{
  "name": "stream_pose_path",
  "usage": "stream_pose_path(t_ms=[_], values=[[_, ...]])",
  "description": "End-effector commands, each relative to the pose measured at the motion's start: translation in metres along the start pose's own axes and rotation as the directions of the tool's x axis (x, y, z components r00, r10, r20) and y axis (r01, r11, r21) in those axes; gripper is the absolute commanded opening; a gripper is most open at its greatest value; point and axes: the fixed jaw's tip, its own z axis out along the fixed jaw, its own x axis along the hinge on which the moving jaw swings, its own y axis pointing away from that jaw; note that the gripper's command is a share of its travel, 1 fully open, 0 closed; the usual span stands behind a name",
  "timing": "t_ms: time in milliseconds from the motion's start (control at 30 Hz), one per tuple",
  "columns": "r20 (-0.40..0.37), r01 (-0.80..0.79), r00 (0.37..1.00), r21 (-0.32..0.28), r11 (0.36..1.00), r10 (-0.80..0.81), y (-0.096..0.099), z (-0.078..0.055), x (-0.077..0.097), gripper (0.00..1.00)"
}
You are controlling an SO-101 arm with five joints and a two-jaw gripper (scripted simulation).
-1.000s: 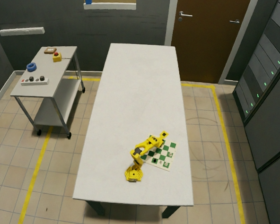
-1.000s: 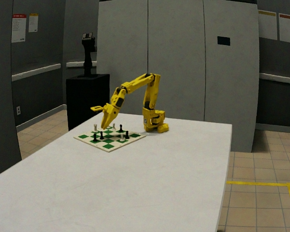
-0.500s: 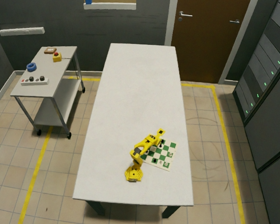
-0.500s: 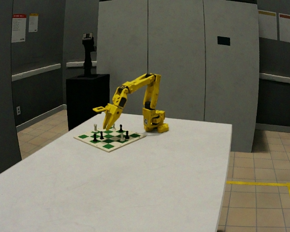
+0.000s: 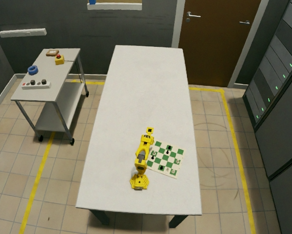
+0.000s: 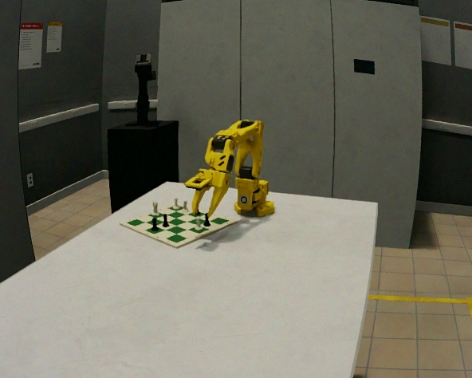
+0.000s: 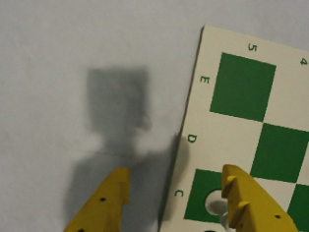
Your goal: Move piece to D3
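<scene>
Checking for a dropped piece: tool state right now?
Tool: partly open, holding nothing, at the board's row-5 edge.

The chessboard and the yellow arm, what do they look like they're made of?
The chessboard looks like thin matte card or printed sheet: flat, cream with green squares and printed letters, no shine. The arm looks like molded yellow plastic, smooth with blocky ribbed edges and a slight sheen.

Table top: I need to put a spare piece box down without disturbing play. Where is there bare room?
The far stretch of the table beyond the arm is bare, as is the strip along its left edge. Crowded: the chessboard by the right edge, where the tool stands low over its pieces.
</scene>
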Motion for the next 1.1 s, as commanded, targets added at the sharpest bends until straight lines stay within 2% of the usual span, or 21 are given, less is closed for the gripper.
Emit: stream_pose_path(t_ms=[0,33,100,200,367,533,600,667,867,1067], values=[[-0.005,0.177,0.984,-0.086,0.980,-0.178,0.045,-0.014,0.000,0.24],[-0.008,0.221,0.975,-0.106,0.969,-0.224,0.056,-0.017,0.003,0.25],[-0.008,0.221,0.975,-0.106,0.969,-0.224,0.056,-0.017,0.003,0.25],[-0.013,0.349,0.934,-0.164,0.922,-0.356,0.085,-0.027,0.014,0.28],[-0.005,0.531,0.836,-0.246,0.811,-0.549,0.124,-0.047,0.038,0.33],[0.015,0.658,0.727,-0.303,0.690,-0.686,0.148,-0.065,0.063,0.36],[0.023,0.693,0.688,-0.319,0.647,-0.725,0.154,-0.072,0.071,0.37],[0.023,0.693,0.688,-0.319,0.647,-0.725,0.154,-0.072,0.071,0.37],[0.042,0.754,0.607,-0.346,0.559,-0.793,0.164,-0.083,0.088,0.39],[0.048,0.769,0.583,-0.353,0.532,-0.811,0.167,-0.087,0.093,0.40]])
